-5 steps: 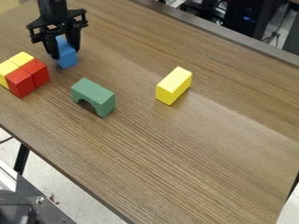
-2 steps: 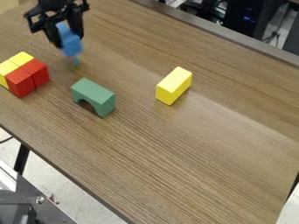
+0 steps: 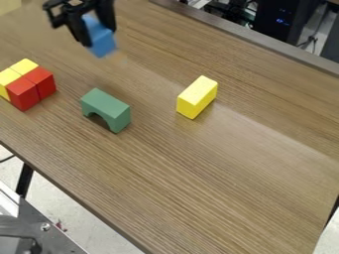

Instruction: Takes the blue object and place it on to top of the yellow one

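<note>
Narrow landing, tilted load

My end effector (image 3: 98,32) grips the blue block (image 3: 101,42) at a tilt above the table (image 3: 179,163); uncorrected, it could land on an edge. Travelling low might clip the green arch (image 3: 107,108). Releasing off-centre could topple blue from the narrow yellow block (image 3: 197,95).

The black hand (image 3: 99,37) hangs in the upper left of the camera view, close to the top edge. It tilts, its tips pointing down and slightly to the view's right. Its two fingers (image 3: 80,32) press in from either side on what they grip, the view's left one reaching lower; a black bracket (image 3: 57,20) juts out beside it
</note>
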You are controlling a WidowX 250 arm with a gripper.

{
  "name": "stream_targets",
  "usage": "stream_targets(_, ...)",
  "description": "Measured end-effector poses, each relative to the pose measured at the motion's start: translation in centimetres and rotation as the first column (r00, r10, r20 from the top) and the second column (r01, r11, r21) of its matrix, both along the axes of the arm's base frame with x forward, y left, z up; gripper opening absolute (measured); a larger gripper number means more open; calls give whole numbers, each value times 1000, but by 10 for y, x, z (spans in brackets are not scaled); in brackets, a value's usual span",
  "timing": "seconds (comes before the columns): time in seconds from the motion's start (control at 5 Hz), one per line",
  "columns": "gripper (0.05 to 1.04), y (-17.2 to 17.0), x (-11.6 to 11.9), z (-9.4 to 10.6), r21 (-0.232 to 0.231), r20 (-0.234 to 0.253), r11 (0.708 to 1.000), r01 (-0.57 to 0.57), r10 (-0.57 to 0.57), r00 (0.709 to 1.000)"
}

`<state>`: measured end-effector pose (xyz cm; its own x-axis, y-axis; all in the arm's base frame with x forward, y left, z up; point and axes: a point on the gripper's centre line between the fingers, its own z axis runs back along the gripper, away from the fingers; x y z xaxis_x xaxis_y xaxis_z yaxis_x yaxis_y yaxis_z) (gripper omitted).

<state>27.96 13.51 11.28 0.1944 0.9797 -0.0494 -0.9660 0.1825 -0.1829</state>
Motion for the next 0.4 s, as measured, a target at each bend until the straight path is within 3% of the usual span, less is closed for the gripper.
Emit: stream_targets(0.4,548,-53,13,6,-8,-21,994,-113,113,993)
